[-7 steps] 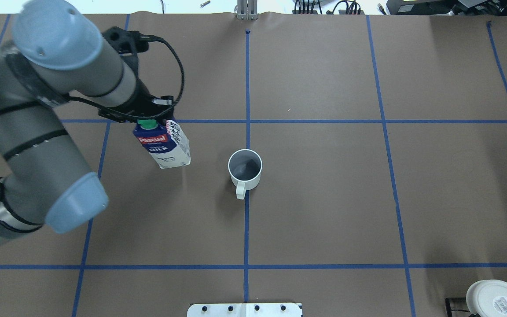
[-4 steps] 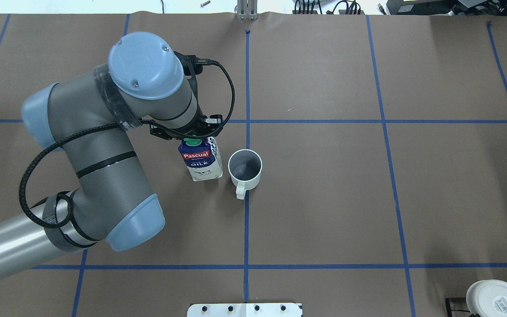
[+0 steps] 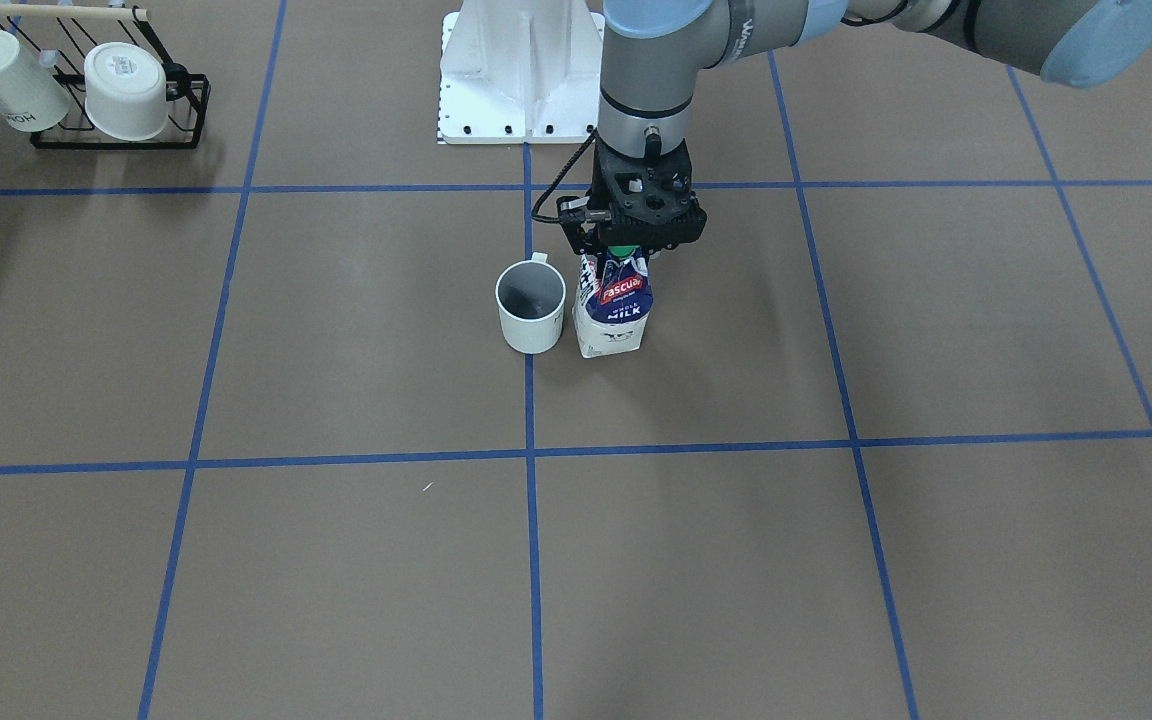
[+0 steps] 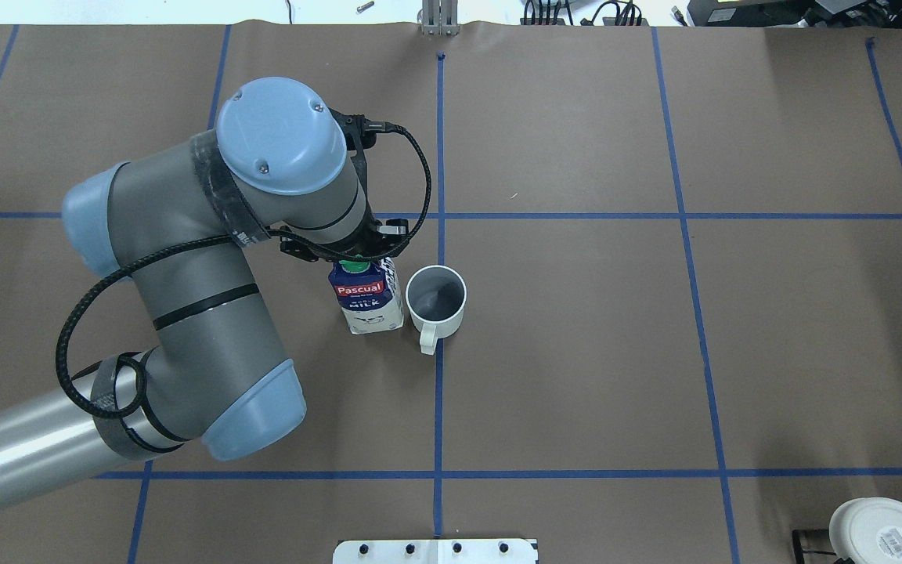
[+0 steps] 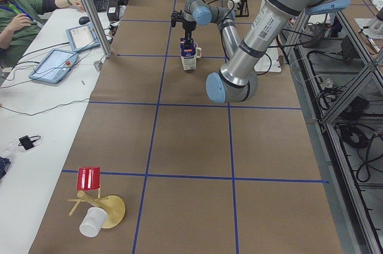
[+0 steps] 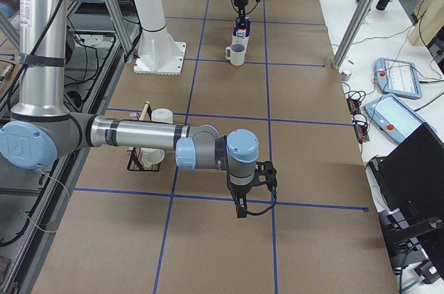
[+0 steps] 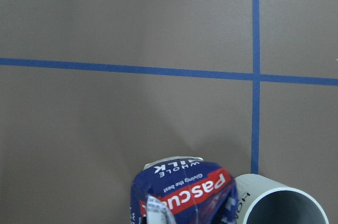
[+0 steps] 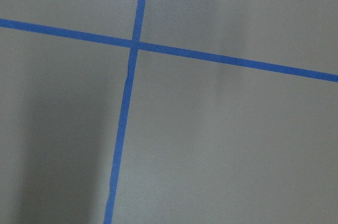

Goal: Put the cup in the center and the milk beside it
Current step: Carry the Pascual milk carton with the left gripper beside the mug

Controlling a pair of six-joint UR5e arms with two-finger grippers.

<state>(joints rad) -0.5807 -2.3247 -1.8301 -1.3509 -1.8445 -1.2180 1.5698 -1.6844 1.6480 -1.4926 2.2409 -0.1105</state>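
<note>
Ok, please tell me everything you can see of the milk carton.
The milk carton is a blue-and-white gable-top box, cardboard-looking, with green round cap, red Pascual label and white MILK lettering. It stands upright on the brown table, close beside the cup; contact unclear. The left gripper grips its top ridge.

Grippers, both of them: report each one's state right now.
Left gripper: closed on the top of the milk.
Right gripper: shows only in the exterior right view; open or closed cannot be told.
</note>
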